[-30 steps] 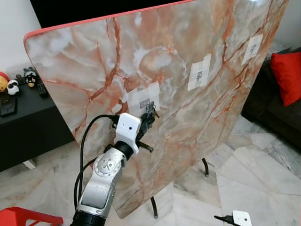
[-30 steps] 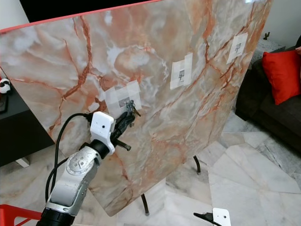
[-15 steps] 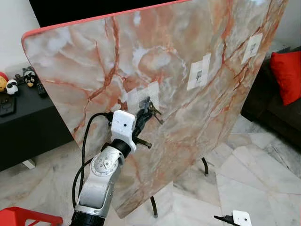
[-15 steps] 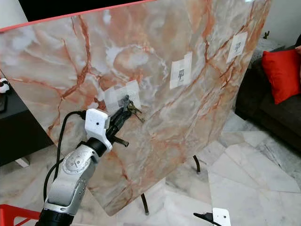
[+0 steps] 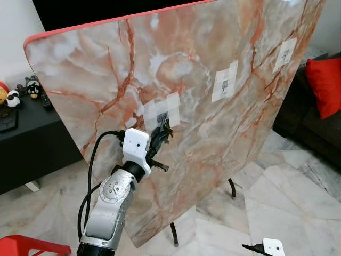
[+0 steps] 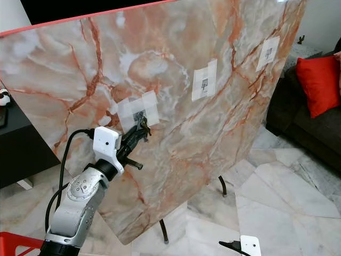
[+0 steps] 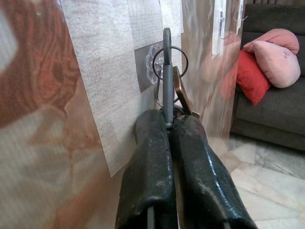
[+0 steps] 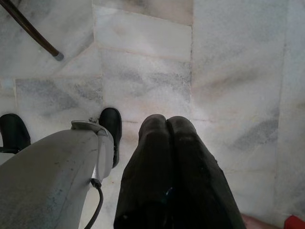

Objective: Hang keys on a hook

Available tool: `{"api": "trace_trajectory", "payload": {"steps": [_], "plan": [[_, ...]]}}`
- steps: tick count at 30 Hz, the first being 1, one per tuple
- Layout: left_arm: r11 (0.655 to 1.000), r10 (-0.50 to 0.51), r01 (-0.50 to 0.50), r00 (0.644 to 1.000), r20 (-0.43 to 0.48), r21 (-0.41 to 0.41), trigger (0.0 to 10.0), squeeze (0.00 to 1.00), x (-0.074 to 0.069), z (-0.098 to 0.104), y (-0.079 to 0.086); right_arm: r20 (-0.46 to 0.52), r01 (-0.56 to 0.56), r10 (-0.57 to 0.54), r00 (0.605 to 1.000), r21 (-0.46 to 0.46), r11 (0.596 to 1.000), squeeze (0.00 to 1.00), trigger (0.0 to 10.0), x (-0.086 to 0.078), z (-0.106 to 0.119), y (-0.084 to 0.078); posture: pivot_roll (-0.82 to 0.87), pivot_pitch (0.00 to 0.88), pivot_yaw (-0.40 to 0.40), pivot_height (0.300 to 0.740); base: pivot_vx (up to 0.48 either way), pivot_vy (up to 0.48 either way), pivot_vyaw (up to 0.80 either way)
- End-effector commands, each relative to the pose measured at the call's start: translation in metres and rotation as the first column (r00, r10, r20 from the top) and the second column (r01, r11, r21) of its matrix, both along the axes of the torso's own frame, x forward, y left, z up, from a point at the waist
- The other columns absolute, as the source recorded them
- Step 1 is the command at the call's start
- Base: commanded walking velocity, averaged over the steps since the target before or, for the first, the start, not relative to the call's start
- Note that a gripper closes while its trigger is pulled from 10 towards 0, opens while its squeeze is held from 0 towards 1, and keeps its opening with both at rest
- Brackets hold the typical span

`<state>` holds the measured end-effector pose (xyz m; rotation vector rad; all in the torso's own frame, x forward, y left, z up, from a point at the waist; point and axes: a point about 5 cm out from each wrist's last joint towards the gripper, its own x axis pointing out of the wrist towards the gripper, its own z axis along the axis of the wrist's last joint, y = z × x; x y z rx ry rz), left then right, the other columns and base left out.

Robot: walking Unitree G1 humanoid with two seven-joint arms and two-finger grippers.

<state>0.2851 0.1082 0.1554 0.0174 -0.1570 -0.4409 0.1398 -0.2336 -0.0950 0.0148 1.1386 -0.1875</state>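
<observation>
Left gripper [image 5: 161,131] raised against the tilted orange-veined marble board [image 5: 106,64], its black fingers [image 7: 152,157] pressed together on the bunch of metal keys [image 7: 167,90] with a thin wire ring. Keys held up at the clear adhesive hook [image 5: 161,114] taped over with translucent white strips, on the leftmost of three such patches; in the left wrist view, ring lying right against the hook's patterned plate, though whether it sits over the hook itself cannot be made out. Two more taped hooks [image 5: 225,83] further along the board toward the right, well apart from the keys. Right gripper [image 8: 167,125] hanging low over the pale marble floor [image 8: 238,71], fingers closed on nothing, beside the robot's own silver leg and black foot. Red cushion [image 5: 327,85] on a dark sofa at the right, small toy figures [image 5: 24,90] on a black cabinet at the left.
</observation>
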Motion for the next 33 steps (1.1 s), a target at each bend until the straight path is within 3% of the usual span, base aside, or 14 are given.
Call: {"api": "trace_trajectory", "payload": {"steps": [1,8,33], "plan": [[0.999,0.046,-0.046,0.999,-0.016,0.021,10.0,0.0,0.001,-0.002,0.01,0.0,-0.005,0.005,1.0,-0.002,1.0,0.0,10.0,0.001,0.001,-0.001,0.0,0.0,-0.03,0.74,0.0,0.0,0.0],[0.996,0.075,-0.073,0.997,-0.035,0.053,10.0,0.0,0.002,-0.006,0.014,-0.003,-0.009,0.009,1.0,-0.004,1.0,0.0,10.0,0.002,0.001,-0.001,0.0,0.0,-0.032,0.74,0.0,0.0,0.0],[0.99,0.143,-0.143,0.984,-0.102,0.01,10.0,0.0,0.001,-0.019,0.026,-0.007,-0.014,0.014,1.0,-0.005,1.0,0.0,10.0,0.001,0.001,-0.001,0.0,0.0,-0.032,0.74,0.0,0.0,0.0]]}}
